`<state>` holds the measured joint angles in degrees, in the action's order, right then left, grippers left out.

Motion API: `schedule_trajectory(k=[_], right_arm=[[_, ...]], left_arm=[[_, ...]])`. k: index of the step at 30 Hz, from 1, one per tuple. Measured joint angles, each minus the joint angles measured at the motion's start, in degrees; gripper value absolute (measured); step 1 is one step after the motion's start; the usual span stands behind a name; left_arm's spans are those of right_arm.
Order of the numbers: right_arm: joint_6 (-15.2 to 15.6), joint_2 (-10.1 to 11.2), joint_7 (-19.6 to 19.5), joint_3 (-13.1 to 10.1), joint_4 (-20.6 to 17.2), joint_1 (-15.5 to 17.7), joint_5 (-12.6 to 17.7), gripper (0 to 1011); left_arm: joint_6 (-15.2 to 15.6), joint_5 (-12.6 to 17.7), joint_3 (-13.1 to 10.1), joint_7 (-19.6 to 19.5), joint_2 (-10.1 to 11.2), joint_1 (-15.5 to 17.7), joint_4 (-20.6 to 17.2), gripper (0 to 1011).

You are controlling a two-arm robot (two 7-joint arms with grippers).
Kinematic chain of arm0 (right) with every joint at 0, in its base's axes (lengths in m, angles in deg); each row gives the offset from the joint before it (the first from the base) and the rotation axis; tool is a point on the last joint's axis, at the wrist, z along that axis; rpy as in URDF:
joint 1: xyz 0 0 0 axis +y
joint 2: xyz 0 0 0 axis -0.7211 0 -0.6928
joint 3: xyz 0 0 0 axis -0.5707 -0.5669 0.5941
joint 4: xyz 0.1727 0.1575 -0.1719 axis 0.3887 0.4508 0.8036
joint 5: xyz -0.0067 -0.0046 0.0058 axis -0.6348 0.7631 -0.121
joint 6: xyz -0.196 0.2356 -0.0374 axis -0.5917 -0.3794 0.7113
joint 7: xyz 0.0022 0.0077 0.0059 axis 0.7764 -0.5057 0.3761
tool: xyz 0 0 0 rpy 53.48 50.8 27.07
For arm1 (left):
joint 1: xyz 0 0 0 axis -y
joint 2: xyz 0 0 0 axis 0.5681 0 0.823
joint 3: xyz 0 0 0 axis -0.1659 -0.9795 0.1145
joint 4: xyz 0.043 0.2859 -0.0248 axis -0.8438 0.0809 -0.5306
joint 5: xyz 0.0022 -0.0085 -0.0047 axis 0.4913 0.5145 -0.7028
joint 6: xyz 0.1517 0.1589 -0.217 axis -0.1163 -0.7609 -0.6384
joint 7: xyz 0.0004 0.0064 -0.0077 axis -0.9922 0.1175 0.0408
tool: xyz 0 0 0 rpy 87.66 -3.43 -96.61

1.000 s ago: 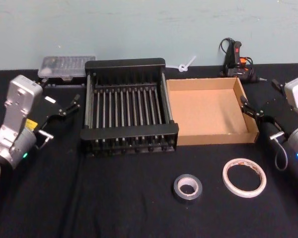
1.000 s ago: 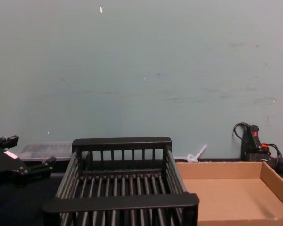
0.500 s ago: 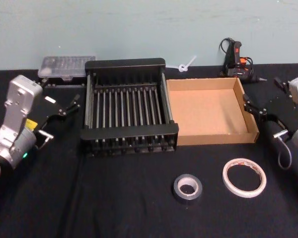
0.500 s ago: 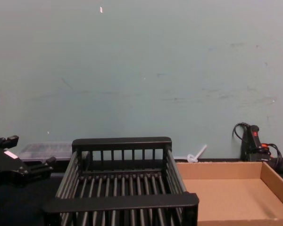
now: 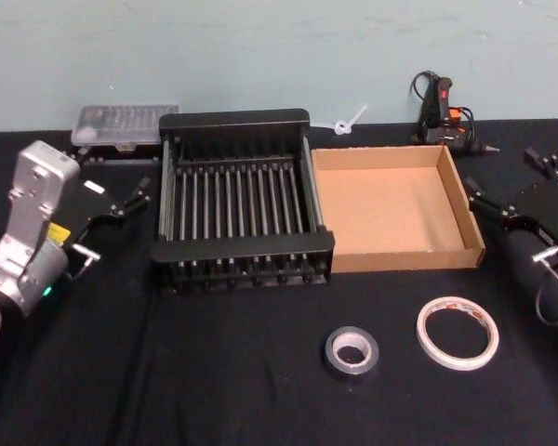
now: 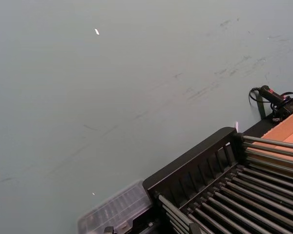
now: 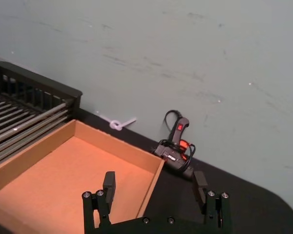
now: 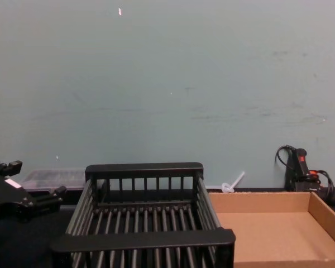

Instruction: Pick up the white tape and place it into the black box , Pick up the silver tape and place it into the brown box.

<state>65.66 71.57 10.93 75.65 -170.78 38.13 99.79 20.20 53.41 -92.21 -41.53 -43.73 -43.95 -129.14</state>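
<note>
Task barely begun, by the look of it: nothing placed, both pick-ups left to do.

White tape (image 5: pixel 458 333) flat on worktop (image 5: pixel 214 372), toward front right, just in front of brown box (image 5: pixel 395 209) but apart from it. Silver tape (image 5: pixel 352 351) also flat on worktop, just left of white tape, a bit nearer front edge, not touching it. Both rolls free, no tool near either.

Black box (image 5: pixel 242 200) mid-worktop toward back, slatted floor bare, nothing inside. Brown box hard against its right side, also empty. Chest view confirms: black box (image 8: pixel 142 218) & brown box (image 8: pixel 268 229) both w/o contents.

Right tool (image 5: pixel 516 223) at worktop's right edge, just beyond brown box's right wall, fingers spread wide, holding nothing. Right wrist view agrees: fingers (image 7: pixel 109 185) well apart, brown box's far corner (image 7: pixel 151 163) between & beyond them, nothing gripped.

Left tool (image 5: pixel 121 206) at left edge, beside black box's left wall, apart from it, looks open & empty; idle.

Clutter along back edge, not part of task: clear plastic case (image 5: pixel 126 125), glue gun (image 5: pixel 442 111), white zip tie (image 5: pixel 346 123).

Judgement: right tool nearest white tape, so likely first grab there, then carry across to black box; silver tape → brown box after.
</note>
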Motion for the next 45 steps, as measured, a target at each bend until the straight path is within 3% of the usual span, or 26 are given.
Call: schedule_trajectory(k=[13,21,33,45], right_arm=[[6.33,4.23,5.30,-4.98,-9.67,7.65,5.80,1002],[9.42,6.01,8.18,-6.68,-12.76,11.17,7.46,1002],[16.74,7.12,11.88,-8.29,-13.90,14.69,10.22,1002],[20.06,6.03,14.01,-7.62,-12.61,15.09,9.88,1002]], left_arm=[[0.00,0.00,0.00,0.00,0.00,0.00,0.00,1001],[0.00,0.00,0.00,0.00,0.00,0.00,0.00,1001],[0.00,0.00,0.00,0.00,0.00,0.00,0.00,1001],[0.00,0.00,0.00,0.00,0.01,0.00,0.00,1001]])
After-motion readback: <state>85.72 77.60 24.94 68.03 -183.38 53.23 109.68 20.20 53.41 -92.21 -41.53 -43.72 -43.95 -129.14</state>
